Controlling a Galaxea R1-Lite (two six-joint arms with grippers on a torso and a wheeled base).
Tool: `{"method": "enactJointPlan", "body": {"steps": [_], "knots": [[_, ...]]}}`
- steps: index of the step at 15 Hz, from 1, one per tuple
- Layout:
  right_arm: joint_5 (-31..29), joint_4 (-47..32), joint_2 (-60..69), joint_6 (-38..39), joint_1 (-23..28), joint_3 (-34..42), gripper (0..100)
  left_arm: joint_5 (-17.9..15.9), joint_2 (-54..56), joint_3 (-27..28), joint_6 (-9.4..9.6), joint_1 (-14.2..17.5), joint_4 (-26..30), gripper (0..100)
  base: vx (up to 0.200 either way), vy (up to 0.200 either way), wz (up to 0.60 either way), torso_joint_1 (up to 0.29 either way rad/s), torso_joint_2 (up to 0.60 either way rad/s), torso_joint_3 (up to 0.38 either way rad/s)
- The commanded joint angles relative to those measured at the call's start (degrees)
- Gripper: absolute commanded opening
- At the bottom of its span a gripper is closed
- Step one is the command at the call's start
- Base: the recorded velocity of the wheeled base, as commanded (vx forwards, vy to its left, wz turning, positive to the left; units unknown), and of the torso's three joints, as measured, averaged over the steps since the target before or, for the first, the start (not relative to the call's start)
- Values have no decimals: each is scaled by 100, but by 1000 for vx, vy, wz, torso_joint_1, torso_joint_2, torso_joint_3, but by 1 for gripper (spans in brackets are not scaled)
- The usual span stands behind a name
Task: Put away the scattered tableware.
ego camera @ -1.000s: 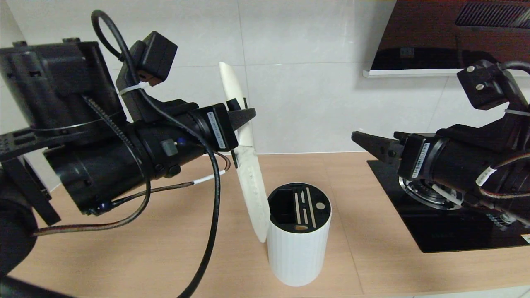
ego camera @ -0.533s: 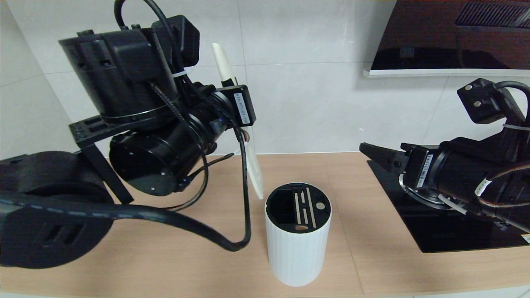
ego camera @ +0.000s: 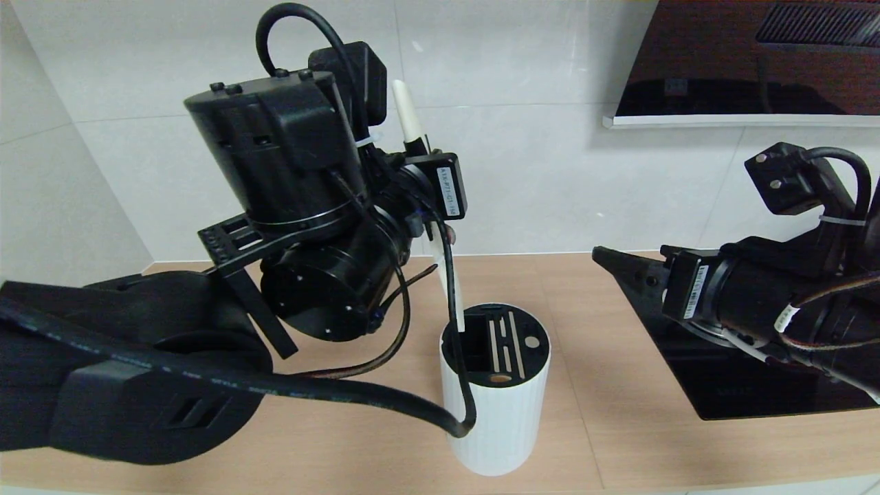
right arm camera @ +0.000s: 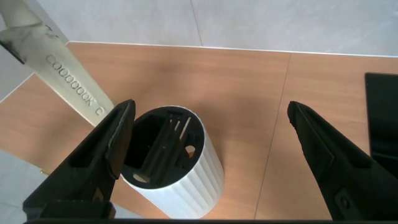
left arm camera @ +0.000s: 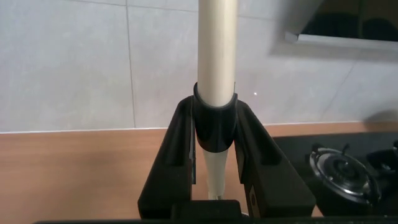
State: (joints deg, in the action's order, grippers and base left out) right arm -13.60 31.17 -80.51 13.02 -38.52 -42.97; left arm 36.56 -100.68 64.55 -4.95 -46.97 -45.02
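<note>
the left gripper (left arm camera: 214, 118) is clenched on the knife (ego camera: 407, 113), its fingers closed around the dark collar where the cream handle meets the blade. the handle sticks up above the gripper and the pale blade hangs below it, so the knife's long axis runs nearly upright, leaning a little so that the tip sits farther toward the right arm's side than the handle does. directly under the gripper, and slightly toward that same side, the white ribbed holder (ego camera: 495, 405) stands upright on the countertop (ego camera: 605, 426). the blade tip sits at the near rim of the holder's wide opening (ego camera: 474, 340), just beside the narrow slits (ego camera: 505, 337); whether it is already inside cannot be told. the right gripper (right arm camera: 210, 109) hangs on the holder's far side from the left gripper, fingers spread with nothing between them, near the holder but apart from it. the left arm is the one placed to act. by my reading, the next move is a straight descent along the blade's axis, and the lean may need correcting so the blade does not catch the rim.
</note>
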Motion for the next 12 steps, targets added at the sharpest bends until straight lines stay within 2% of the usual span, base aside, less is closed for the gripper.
{"method": "enactJointPlan", "body": {"steps": [1, 7, 12], "knots": [[-2, 3, -18, -1, -6, 8, 100, 27, -259, 172, -15, -5, 2, 0, 0, 0, 0, 0, 0, 0], [-2, 12, -79, -1, -6, 43, 100, 123, -628, 163, -68, -31, 2, 0, 0, 0, 0, 0, 0, 0], [-2, 12, -106, -1, -6, 78, 100, 229, -909, 137, -85, -190, 2, 0, 0, 0, 0, 0, 0, 0]]}}
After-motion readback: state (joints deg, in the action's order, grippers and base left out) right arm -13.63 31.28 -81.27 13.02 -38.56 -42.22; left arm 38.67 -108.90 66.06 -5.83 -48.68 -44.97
